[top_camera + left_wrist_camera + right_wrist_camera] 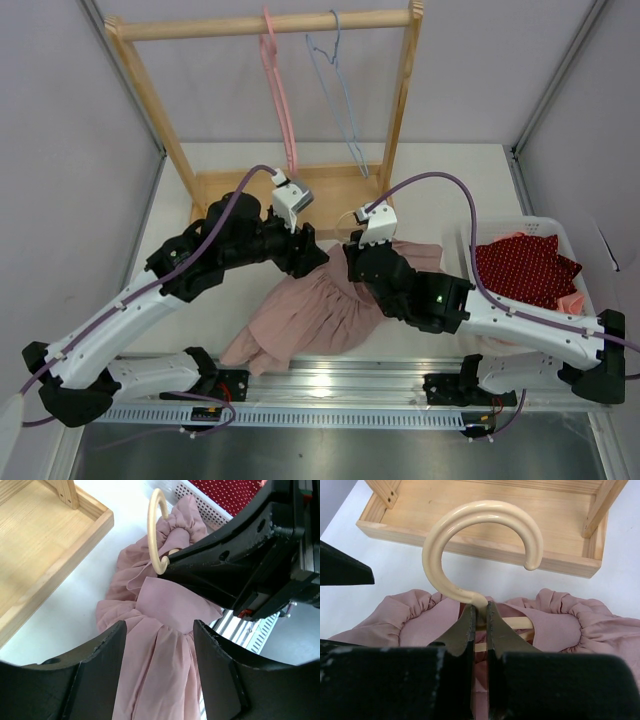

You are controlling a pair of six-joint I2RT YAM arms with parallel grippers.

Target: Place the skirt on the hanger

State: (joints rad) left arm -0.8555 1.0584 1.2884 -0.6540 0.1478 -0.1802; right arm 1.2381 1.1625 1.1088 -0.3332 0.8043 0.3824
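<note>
The pink skirt (pixel 310 315) hangs above the white table between both arms. Its gathered waistband (pixel 420 607) bunches on either side of a cream hanger's hook (pixel 482 507). The hanger's bar (pixel 517 623) shows inside the waist opening. My right gripper (pixel 480 611) is shut on the hanger's neck just below the hook. My left gripper (pixel 159 625) stands open just above the skirt's cloth (pixel 160 675), nothing between its fingers. In the left wrist view the hook (pixel 151 530) stands up beside the right arm. From above, both grippers (pixel 318 255) (pixel 352 250) meet at the skirt's far edge.
A wooden rack (pixel 260 25) stands at the back with a pink hanger (pixel 280 100) and a blue wire hanger (pixel 340 100); its wooden base tray (pixel 230 190) lies just beyond the skirt. A white basket (pixel 540 222) holding a red dotted garment (pixel 520 265) sits at right.
</note>
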